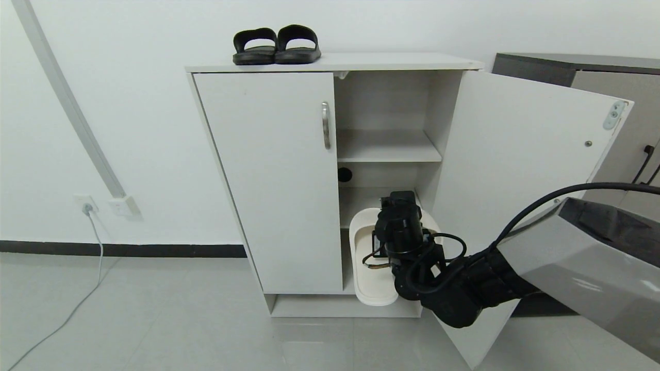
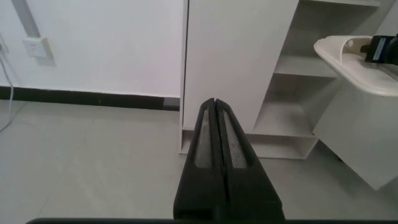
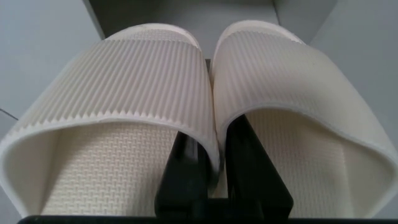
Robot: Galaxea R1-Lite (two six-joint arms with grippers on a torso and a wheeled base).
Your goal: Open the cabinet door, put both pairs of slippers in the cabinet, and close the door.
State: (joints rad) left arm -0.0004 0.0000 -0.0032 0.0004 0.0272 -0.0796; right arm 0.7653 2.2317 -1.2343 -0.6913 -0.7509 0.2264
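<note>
The white cabinet (image 1: 268, 180) has its right door (image 1: 515, 170) swung open and its left door shut. A pair of black slippers (image 1: 277, 45) rests on the cabinet top. My right gripper (image 1: 394, 216) is shut on a pair of white slippers (image 1: 368, 257), pinching their inner edges together (image 3: 211, 130), and holds them at the mouth of the lower compartment, toes pointing in. The white slippers (image 2: 354, 59) show from the side in the left wrist view. My left gripper (image 2: 214, 134) is shut and empty, held well above the floor, back from the cabinet.
Inside the cabinet a middle shelf (image 1: 386, 147) is bare, with a round hole (image 1: 344, 174) in the back panel below it. A grey cabinet (image 1: 577, 72) stands to the right behind the open door. A wall socket and cable (image 1: 87, 211) are at the left.
</note>
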